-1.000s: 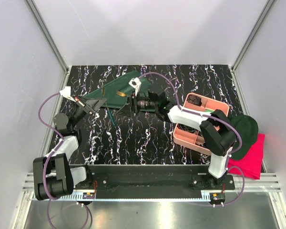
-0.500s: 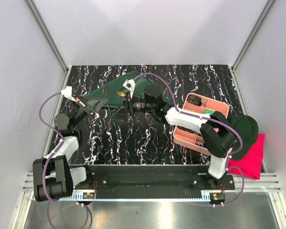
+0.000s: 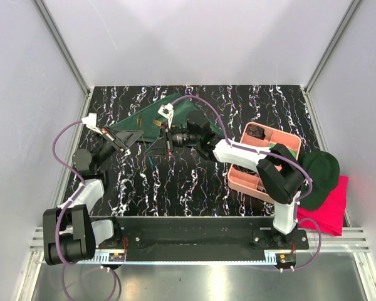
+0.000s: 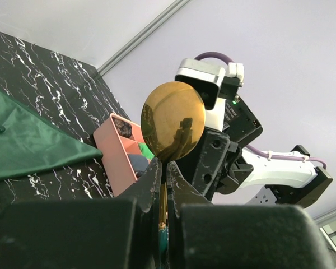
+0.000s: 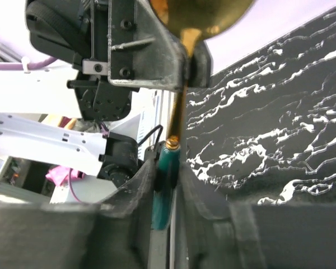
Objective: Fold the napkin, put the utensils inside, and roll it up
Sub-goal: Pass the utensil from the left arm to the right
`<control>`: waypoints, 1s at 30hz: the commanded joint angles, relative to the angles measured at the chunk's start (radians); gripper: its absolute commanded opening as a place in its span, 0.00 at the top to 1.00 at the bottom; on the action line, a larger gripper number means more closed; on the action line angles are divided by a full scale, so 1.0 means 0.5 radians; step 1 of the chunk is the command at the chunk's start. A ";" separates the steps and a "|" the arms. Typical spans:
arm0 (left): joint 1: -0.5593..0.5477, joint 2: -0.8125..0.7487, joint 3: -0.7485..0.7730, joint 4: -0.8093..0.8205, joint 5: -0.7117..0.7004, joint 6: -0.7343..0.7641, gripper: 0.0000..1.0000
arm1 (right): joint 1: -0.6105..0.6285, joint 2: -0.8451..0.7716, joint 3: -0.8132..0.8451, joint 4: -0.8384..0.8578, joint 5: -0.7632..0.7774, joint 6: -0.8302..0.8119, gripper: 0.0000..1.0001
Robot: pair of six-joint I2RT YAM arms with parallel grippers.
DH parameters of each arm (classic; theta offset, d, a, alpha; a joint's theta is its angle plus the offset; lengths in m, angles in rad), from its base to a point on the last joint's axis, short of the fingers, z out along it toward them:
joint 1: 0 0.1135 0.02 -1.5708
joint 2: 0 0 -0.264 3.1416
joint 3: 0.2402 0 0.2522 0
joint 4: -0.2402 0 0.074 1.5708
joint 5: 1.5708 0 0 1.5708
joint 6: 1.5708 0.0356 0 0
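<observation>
Both the left pincer (image 4: 167, 193) and right pincer (image 5: 165, 182) clamp one gold spoon (image 4: 173, 128) above the table (image 3: 194, 182), beside the far-left napkin (image 3: 147, 114). Release one fully before the other lays it there.

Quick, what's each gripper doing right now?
Left gripper: closed on the spoon, just below its bowl.
Right gripper: closed on the same spoon's handle.

A robot lab cell: plain pale walls (image 3: 194, 37) and metal frame posts (image 3: 61, 44) box in the black marbled bench (image 3: 194, 182); two cabled arms (image 3: 88, 188) are bolted to a rail (image 3: 354, 238) at its near edge.
</observation>
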 commanded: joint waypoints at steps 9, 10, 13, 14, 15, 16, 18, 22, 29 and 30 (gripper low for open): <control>-0.011 -0.137 0.081 -0.159 0.082 0.210 0.05 | -0.102 -0.098 0.070 -0.221 0.014 -0.256 1.00; -0.014 -0.161 0.090 -0.223 0.082 0.256 0.02 | -0.139 -0.114 0.076 -0.292 0.021 -0.298 1.00; -0.011 -0.299 0.170 -0.728 0.023 0.580 0.01 | -0.292 -0.147 0.171 -0.708 0.088 -0.611 1.00; -0.002 -0.382 0.252 -1.137 -0.068 0.703 0.01 | -0.329 -0.141 0.217 -0.850 0.112 -0.824 1.00; 0.001 -0.422 0.305 -1.360 -0.133 0.962 0.01 | -0.363 -0.111 0.327 -1.100 0.134 -0.930 1.00; 0.007 -0.459 0.363 -1.590 -0.221 1.105 0.01 | -0.412 -0.092 0.380 -1.249 0.168 -1.022 1.00; 0.026 -0.542 0.541 -2.171 -0.507 1.414 0.01 | -0.455 -0.013 0.533 -1.561 0.186 -1.289 1.00; 0.026 -0.634 0.704 -2.628 -0.902 1.655 0.01 | -0.492 0.183 0.815 -2.001 0.327 -1.703 1.00; 0.035 -0.619 0.738 -2.700 -0.909 1.704 0.01 | -0.495 0.674 1.487 -2.689 0.643 -2.081 1.00; 0.038 -0.610 0.738 -2.700 -0.900 1.704 0.01 | -0.489 0.699 1.515 -2.731 0.713 -2.109 1.00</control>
